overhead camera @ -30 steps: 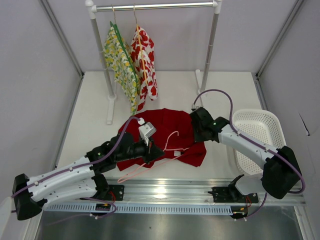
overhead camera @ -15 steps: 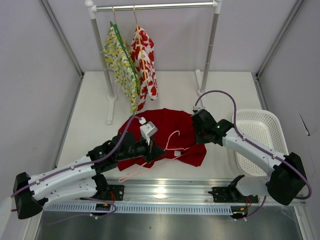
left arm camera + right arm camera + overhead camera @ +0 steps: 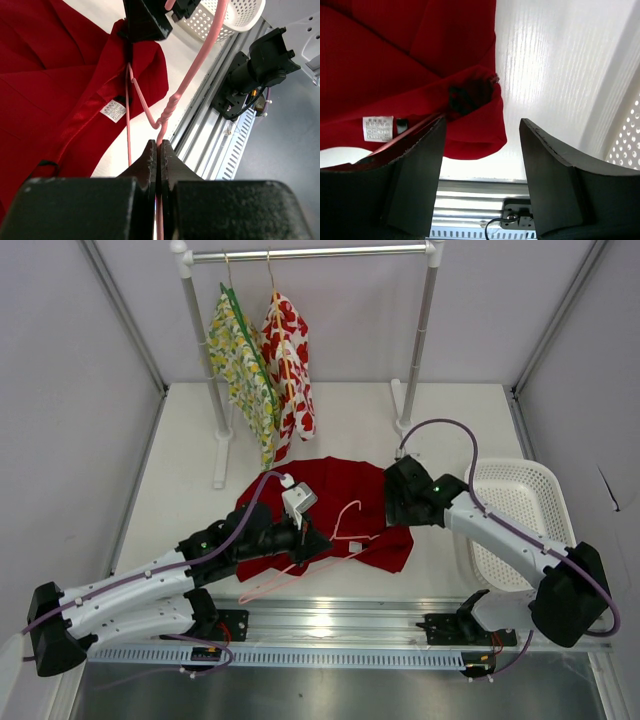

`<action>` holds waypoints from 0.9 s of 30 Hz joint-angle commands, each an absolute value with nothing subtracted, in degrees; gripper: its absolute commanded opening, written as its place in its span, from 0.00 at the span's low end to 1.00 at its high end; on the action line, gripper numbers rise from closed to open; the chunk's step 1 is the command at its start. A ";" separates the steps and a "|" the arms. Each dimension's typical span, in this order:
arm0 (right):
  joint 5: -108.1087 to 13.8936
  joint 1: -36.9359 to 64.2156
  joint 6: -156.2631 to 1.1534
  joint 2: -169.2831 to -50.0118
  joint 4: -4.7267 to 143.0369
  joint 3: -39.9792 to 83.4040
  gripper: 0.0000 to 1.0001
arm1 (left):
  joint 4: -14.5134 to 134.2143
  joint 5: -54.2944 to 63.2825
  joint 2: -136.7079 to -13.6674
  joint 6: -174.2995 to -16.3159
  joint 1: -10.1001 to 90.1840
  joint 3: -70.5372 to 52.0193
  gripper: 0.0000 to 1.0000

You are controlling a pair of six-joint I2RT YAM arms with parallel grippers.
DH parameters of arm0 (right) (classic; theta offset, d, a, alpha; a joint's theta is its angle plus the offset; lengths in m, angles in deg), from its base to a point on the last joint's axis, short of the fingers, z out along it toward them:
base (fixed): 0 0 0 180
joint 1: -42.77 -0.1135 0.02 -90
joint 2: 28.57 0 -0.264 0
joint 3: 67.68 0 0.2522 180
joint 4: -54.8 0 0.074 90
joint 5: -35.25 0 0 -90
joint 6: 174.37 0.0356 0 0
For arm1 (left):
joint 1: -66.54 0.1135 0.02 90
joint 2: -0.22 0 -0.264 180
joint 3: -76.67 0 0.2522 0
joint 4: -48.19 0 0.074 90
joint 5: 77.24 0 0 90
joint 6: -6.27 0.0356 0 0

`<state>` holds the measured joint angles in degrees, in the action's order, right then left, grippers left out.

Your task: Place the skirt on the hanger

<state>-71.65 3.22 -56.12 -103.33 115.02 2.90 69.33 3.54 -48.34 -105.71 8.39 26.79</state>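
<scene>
The deep-red skirt [image 3: 335, 495] lies flat on the table between the arms. The pale pink hanger [image 3: 300, 567] is held up over its front edge, hook [image 3: 347, 512] above the cloth. My left gripper [image 3: 316, 543] is shut on the hanger's wire [image 3: 192, 75] just below the twisted neck, as the left wrist view shows [image 3: 159, 149]. My right gripper [image 3: 396, 514] is open over the skirt's right front corner [image 3: 470, 95]; its left finger [image 3: 415, 165] is against the cloth, and nothing is between the jaws [image 3: 482, 145]. A white label [image 3: 377, 128] shows on the skirt [image 3: 395, 60].
A clothes rack [image 3: 310, 254] at the back holds a yellow-green floral garment [image 3: 240, 360] and a white garment with red flowers [image 3: 290, 365]. A white basket [image 3: 520, 510] stands at the right. A metal rail [image 3: 340, 625] runs along the front edge.
My right arm has shifted a little to the right over the skirt's edge, jaws now open. My left gripper has kept hold of the hanger almost in place.
</scene>
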 commanded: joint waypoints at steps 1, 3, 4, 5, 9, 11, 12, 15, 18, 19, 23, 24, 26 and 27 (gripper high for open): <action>-72.86 6.28 -53.70 -102.14 115.23 4.97 0.66 | 66.61 3.00 -47.68 -104.65 7.83 24.33 0.00; -71.19 7.69 -53.61 -102.04 114.09 4.26 0.66 | 66.44 3.00 -47.59 -104.56 7.83 24.68 0.00; -70.84 8.57 -53.52 -102.04 113.91 4.17 0.66 | 66.44 2.91 -47.51 -104.56 7.83 24.59 0.00; -70.92 8.93 -53.35 -102.57 114.26 4.09 0.65 | 66.35 3.00 -47.51 -104.47 7.83 24.59 0.00; -70.66 9.28 -52.91 -103.80 114.00 3.39 0.59 | 66.35 3.00 -47.42 -103.94 7.83 24.59 0.00; -70.05 9.28 -52.73 -103.98 112.95 2.60 0.59 | 66.09 3.00 -47.33 -103.77 7.83 24.68 0.00; -69.69 9.37 -52.64 -103.98 112.60 1.72 0.59 | 66.09 2.91 -47.33 -103.68 7.83 24.59 0.00; -68.46 9.72 -52.12 -104.33 111.46 0.66 0.59 | 65.82 3.09 -47.24 -103.50 7.83 24.77 0.00; -67.76 10.59 -51.94 -104.59 110.49 -0.13 0.60 | 65.47 3.09 -46.98 -103.42 7.83 25.03 0.00; -66.97 10.95 -51.85 -104.68 110.22 -0.22 0.59 | 65.56 3.17 -47.07 -103.33 7.83 25.03 0.00; -67.14 11.13 -51.50 -103.98 110.39 -0.22 0.46 | 65.65 3.79 -46.80 -103.33 7.83 24.85 0.00; -67.05 11.13 -51.32 -103.72 110.31 -0.39 0.43 | 65.65 3.88 -46.80 -103.33 7.83 24.94 0.00; -65.92 11.13 -50.88 -102.66 109.52 -1.36 0.31 | 65.38 4.23 -46.80 -103.41 7.83 25.03 0.00; -65.56 11.13 -50.62 -102.31 109.26 -1.80 0.28 | 65.21 4.40 -46.80 -103.42 7.83 25.03 0.00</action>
